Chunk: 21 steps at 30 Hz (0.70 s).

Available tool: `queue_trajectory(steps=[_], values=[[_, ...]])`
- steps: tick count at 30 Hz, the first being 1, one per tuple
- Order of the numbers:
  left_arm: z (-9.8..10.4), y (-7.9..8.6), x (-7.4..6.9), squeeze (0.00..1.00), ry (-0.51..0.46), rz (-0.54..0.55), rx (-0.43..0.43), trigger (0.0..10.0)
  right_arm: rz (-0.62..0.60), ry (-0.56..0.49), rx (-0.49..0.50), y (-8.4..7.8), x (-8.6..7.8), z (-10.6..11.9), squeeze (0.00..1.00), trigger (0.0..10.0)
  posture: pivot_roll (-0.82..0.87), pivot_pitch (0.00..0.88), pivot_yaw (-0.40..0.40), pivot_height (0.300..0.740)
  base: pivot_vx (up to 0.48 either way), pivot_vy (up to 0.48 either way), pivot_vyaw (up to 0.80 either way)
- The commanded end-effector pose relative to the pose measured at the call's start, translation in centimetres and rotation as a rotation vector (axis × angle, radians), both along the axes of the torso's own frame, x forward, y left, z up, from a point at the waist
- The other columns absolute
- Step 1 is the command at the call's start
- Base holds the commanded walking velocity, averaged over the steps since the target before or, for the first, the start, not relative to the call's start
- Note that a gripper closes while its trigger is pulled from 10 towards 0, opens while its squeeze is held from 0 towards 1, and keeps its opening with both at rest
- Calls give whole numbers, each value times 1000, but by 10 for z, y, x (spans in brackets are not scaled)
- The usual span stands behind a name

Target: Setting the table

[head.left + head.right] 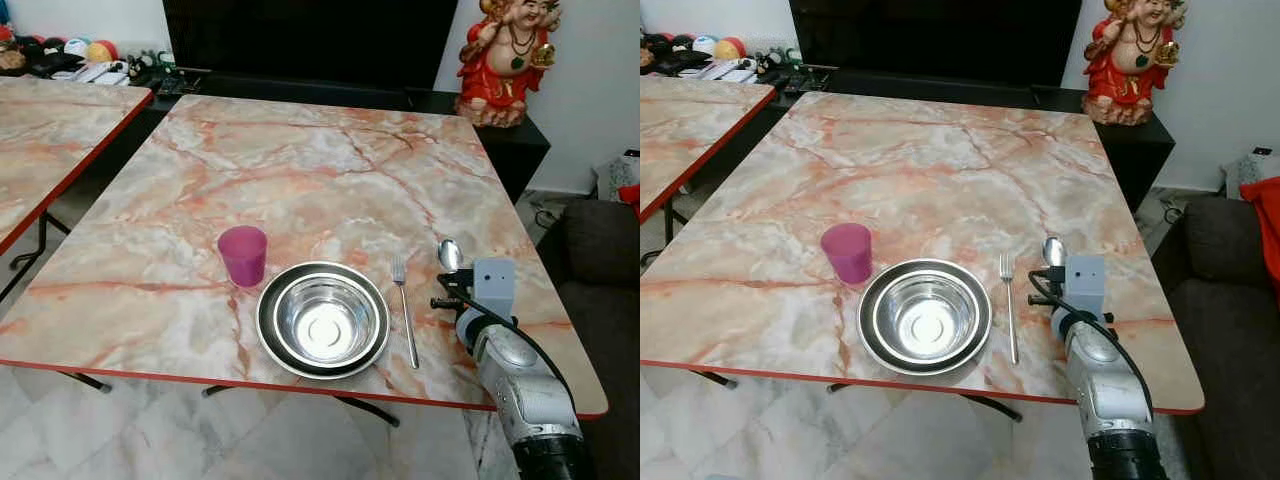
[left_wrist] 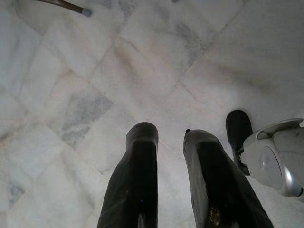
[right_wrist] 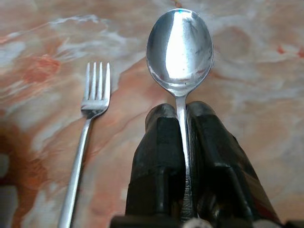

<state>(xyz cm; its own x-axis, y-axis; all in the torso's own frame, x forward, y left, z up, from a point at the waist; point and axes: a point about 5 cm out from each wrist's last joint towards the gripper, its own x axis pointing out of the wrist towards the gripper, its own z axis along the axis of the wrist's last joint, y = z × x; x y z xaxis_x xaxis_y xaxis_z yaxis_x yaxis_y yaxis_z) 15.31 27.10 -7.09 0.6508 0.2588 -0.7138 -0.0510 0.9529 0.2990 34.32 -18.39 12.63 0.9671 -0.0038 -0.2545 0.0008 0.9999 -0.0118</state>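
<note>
Fingers (image 3: 161, 156) of right gripper (image 3: 183, 111) pinched on spoon (image 3: 179, 47) handle, bowl projecting beyond tips over marble table (image 3: 266, 71). Left eye view: spoon (image 1: 450, 254) held at table's (image 1: 300, 160) right near portion, long axis running near-to-far, bowl pointing toward far edge; fork (image 1: 403, 308) just left of it, parallel, tines far; steel bowl (image 1: 323, 320) close to red near edge, pink cup (image 1: 243, 254) just beside bowl's left rim; broad bare marble across far half, sofa (image 1: 600, 250) close beyond right edge, second table (image 1: 50, 140) across a gap at left. Right eye view: same layout, statue (image 1: 1132, 60) past far right corner. Left wrist view: left gripper (image 2: 166, 137) hanging over pale floor tiles (image 2: 71, 95), fingers (image 2: 135, 180) apart with a gap, nothing between. Right wrist view: fork (image 3: 90, 123) lying flat alongside spoon, apart from it.
</note>
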Motion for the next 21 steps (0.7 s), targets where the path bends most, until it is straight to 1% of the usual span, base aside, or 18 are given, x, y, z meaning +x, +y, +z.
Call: queue_trajectory(steps=[1,2,3,5,6,7,8,12,21], values=[[-3,0,-7,0,32,0,-3,10000,-10,39,15,-1,-2,-8,0,10000,50,149,-38,740,0,0,0],[-3,0,-7,0,33,0,-2,10000,-8,40,23,1,-2,-8,0,10000,50,149,-38,740,0,0,0],[-3,0,-7,0,34,0,-3,10000,-5,46,55,4,-2,-10,0,10000,50,149,-38,740,0,0,0],[-3,0,-7,0,34,-2,-4,10000,6,59,68,7,-2,-13,0,10000,51,149,-37,740,0,0,0],[-3,0,-7,0,34,-2,-4,10000,17,72,108,10,-3,-16,0,10000,51,149,-37,740,0,0,0],[-3,0,-7,0,33,-2,-4,10000,17,73,117,10,-3,-16,0,10000,51,149,-37,740,0,0,0],[-3,0,-6,0,33,-3,-4,10000,11,78,94,10,-3,-18,0,10000,53,150,-38,740,0,0,0],[-3,-1,-6,0,32,-5,-4,10000,10,87,72,9,-3,-21,0,10000,53,150,-38,740,0,0,0],[-3,-1,-6,0,32,-3,-2,10000,11,99,67,11,-4,-26,0,10000,55,151,-38,740,0,0,0]])
